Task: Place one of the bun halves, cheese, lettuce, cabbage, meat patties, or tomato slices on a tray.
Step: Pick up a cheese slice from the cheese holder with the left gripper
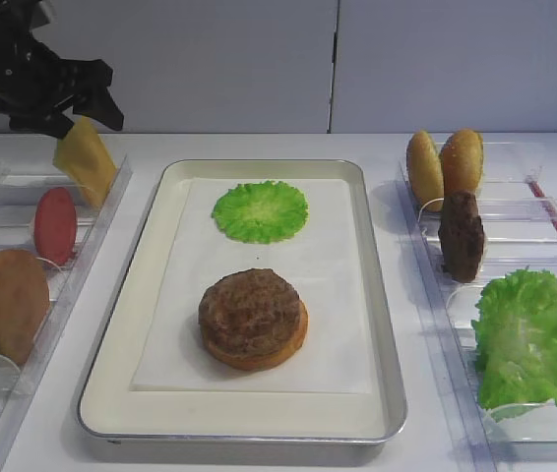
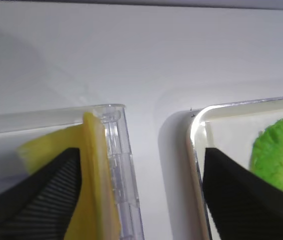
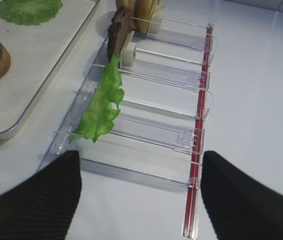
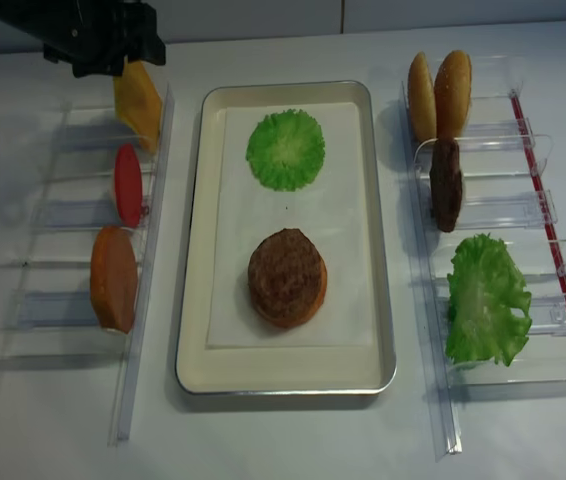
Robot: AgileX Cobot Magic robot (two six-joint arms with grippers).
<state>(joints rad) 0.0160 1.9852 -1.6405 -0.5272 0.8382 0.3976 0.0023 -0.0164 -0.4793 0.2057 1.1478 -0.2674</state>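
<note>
The left tool [image 1: 74, 106] hangs over the far end of the left clear rack [image 4: 148, 250], its fingers [image 2: 36, 200] spread wide on either side of the cheese [image 1: 86, 160] without pinching it; in the left wrist view one finger lies along the slice's face and the other stands well off, over the corner of the tray [image 2: 194, 120]. The cheese stands on edge in the rack's farthest slot, leaning against the rack wall beside the tray, with its top tipped toward the back left and its flat faces turned roughly left and right. Nearer in the same rack stand a red tomato slice [image 1: 55, 224] and a bun half [image 1: 7, 303], both upright on edge.

The tray sits in the middle of the tabletop [image 1: 259, 452]. On its white liner [image 1: 342, 295] a meat patty [image 1: 250, 310] rests on a bun half [image 1: 259, 352], and a flat green cabbage round [image 1: 260, 210] lies apart from them toward the far end.

The right tool [image 3: 141, 195] is open, its fingers apart above the near end of the right rack [image 3: 196, 125], holding nothing. That rack carries two upright bun halves [image 1: 444, 164], a patty [image 1: 462, 236] on edge and a ruffled lettuce leaf [image 1: 534, 339]
</note>
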